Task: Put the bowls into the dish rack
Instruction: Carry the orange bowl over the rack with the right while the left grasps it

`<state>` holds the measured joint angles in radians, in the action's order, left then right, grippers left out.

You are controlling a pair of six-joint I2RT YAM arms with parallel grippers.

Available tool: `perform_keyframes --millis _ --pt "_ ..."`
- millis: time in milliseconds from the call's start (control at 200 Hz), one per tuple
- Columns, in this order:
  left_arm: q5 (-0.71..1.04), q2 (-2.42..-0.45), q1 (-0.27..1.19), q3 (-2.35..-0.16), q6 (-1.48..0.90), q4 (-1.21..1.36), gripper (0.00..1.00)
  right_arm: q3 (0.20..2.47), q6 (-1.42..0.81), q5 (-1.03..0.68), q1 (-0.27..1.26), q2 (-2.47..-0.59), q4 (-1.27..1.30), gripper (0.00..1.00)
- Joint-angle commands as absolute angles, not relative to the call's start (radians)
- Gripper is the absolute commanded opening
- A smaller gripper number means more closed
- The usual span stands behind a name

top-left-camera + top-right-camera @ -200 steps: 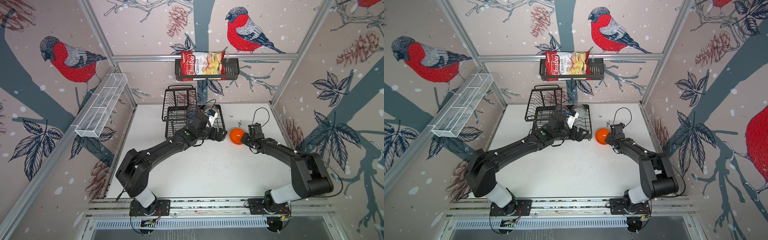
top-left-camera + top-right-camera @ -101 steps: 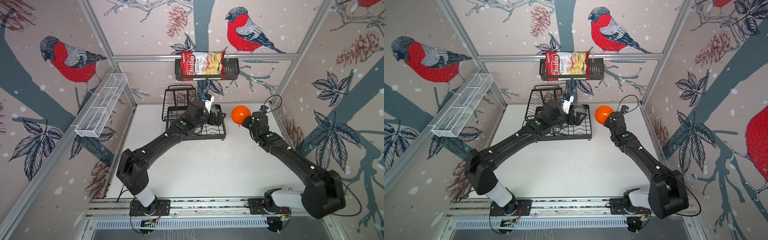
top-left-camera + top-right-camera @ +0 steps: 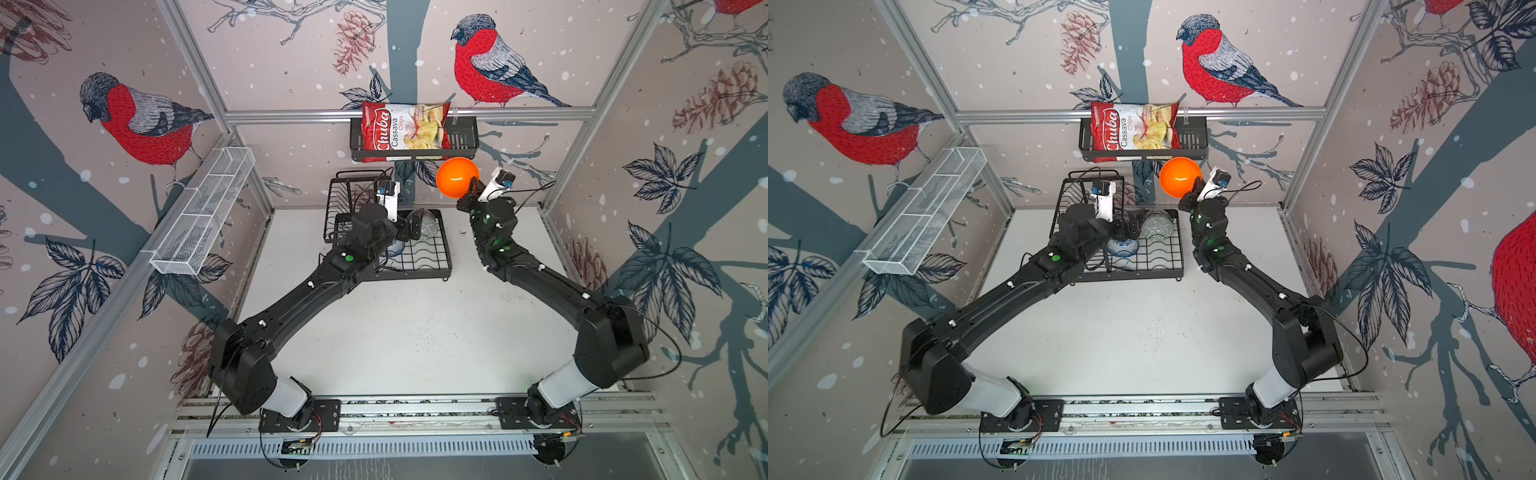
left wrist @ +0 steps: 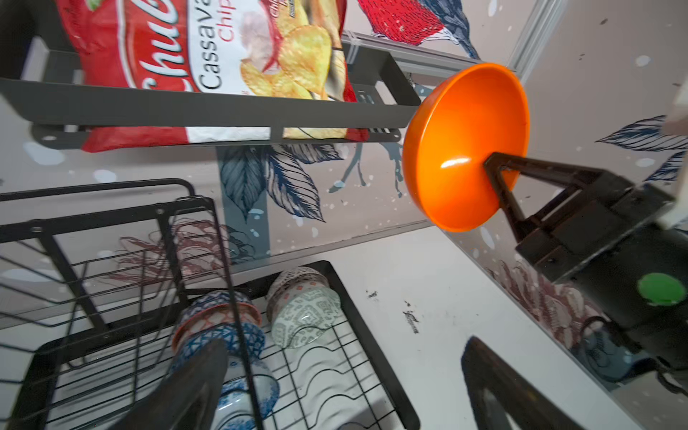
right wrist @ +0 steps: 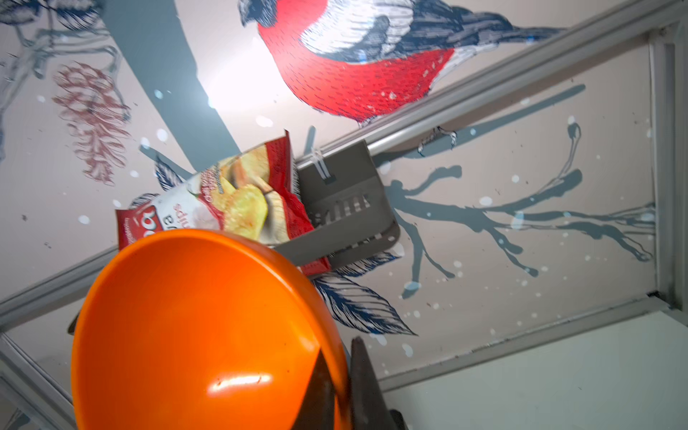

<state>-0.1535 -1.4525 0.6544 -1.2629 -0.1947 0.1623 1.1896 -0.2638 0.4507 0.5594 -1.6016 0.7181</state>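
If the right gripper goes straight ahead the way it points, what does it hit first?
Likely the black wall basket holding the chips bag: the orange bowl clamped in the right gripper leads, its rim nearly at the basket's lower edge. Depth is uncertain.

The black left parallel gripper (image 3: pixel 411 227) was held wide open; the black right parallel gripper (image 3: pixel 471 188) was raised, clamped on a round orange bowl (image 3: pixel 454 176).

Aloft, orange bowl (image 3: pixel 456 177), rim clamped in right jaws, dish rack (image 3: pixel 424 259) nearby
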Motion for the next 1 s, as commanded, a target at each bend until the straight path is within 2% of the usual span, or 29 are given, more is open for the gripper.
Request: perform_keyframes --millis 0,155,305,505,680,775,991 --pt "-0.2 -1.417 0.653 -1.217 -0.117 0.349 0.98 1.137 -0.099 0.465 0.636 -1.622 1.035 0.0" --pt "-0.18 -1.381 0.604 -1.159 -0.16 0.391 0.98 1.137 0.115 0.505 0.756 -1.708 1.173 0.0" --pt "-0.06 -1.388 0.483 -1.157 -0.308 0.367 0.98 1.185 0.126 0.496 0.788 -1.774 1.17 0.0" --pt "-0.064 -1.384 0.468 -1.141 -0.314 0.367 0.94 1.208 0.131 0.502 0.811 -1.8 1.176 0.0" --pt "-0.054 -1.384 0.456 -1.132 -0.333 0.374 0.85 1.196 0.122 0.504 0.826 -1.789 1.196 0.0" --pt "-0.035 -1.378 0.442 -1.119 -0.347 0.396 0.74 1.188 0.125 0.501 0.834 -1.787 1.214 0.0" --pt "0.001 -1.374 0.436 -1.113 -0.356 0.414 0.58 1.193 0.082 0.477 0.846 -1.8 1.217 0.0"
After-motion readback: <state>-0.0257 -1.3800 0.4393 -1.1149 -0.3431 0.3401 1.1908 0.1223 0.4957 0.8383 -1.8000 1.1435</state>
